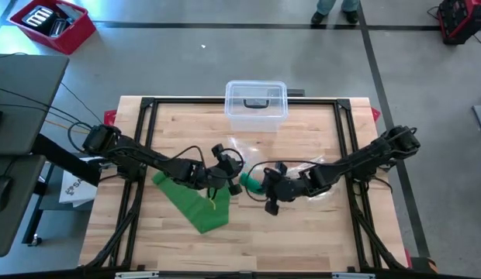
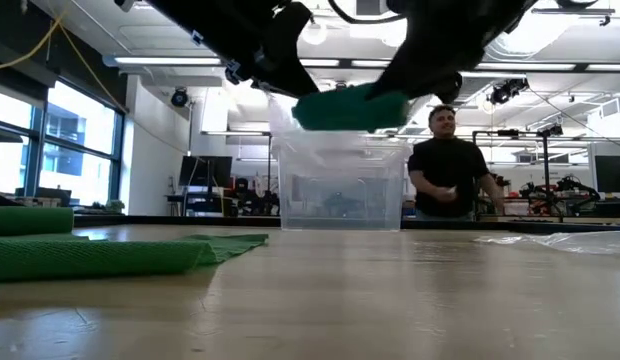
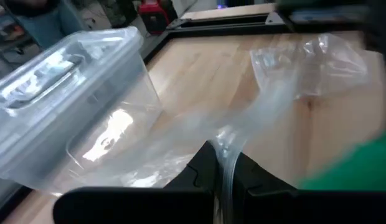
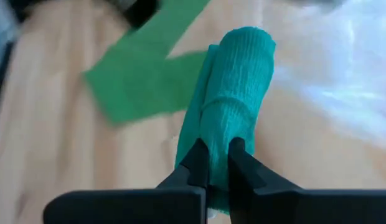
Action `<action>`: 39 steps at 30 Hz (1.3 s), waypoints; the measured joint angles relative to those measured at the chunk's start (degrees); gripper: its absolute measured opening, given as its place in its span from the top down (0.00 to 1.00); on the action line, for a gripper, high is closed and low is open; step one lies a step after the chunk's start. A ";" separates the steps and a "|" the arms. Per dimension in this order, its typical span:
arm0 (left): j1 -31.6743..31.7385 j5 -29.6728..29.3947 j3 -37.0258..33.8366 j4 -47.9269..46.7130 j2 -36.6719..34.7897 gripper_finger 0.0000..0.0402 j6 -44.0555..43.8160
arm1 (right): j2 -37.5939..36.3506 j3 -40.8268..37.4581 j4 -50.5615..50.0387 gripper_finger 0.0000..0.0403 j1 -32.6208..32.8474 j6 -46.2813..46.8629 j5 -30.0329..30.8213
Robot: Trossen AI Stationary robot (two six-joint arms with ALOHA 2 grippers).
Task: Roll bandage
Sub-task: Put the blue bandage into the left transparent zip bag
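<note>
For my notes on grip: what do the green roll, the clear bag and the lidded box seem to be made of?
Green roll: apparently knitted elastic fabric, matte, ribbed weave visible.
Clear bag: thin plastic film, glossy, crinkled and see-through.
Lidded box: probably rigid clear plastic, smooth with reflections.

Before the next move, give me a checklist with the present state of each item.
1. Right gripper shut on the rolled teal bandage: ok.
2. Left gripper shut on the clear plastic bag: ok.
3. Rolled bandage lifted off the table: ok.
4. Bag mouth open enough for the roll: cannot tell.
5. Green bandage lying flat on the table, not yet rolled: not ok.
6. Clear bin at the far edge, apart from both grippers: ok.
</note>
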 joint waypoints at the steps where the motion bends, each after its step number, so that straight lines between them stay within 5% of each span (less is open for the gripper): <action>1: 0.27 -0.65 0.00 0.60 0.42 1.00 0.25 | 0.00 0.00 -0.92 0.97 -0.15 -0.35 -2.67; 4: 1.20 -0.53 0.00 0.44 0.88 1.00 -0.20 | 0.04 0.00 -2.84 0.97 0.45 0.88 -5.99; 10: 2.70 1.88 0.00 -0.14 0.85 1.00 -2.15 | 0.00 0.00 -2.41 0.97 3.53 -0.62 -3.32; 20: 2.17 0.54 0.00 1.13 1.28 1.00 -1.15 | -2.41 0.00 -1.13 0.97 4.38 7.82 20.23; 27: 1.50 0.31 0.00 7.59 1.38 1.00 3.26 | -2.04 0.00 -5.84 0.98 0.92 16.30 18.95; 33: 0.66 -1.03 0.00 10.45 1.38 1.00 6.24 | -2.08 0.05 0.27 0.98 1.14 8.15 10.85; 39: 0.64 -2.44 0.00 8.18 1.38 1.00 7.48 | -2.18 3.15 -7.09 0.98 4.75 9.84 8.44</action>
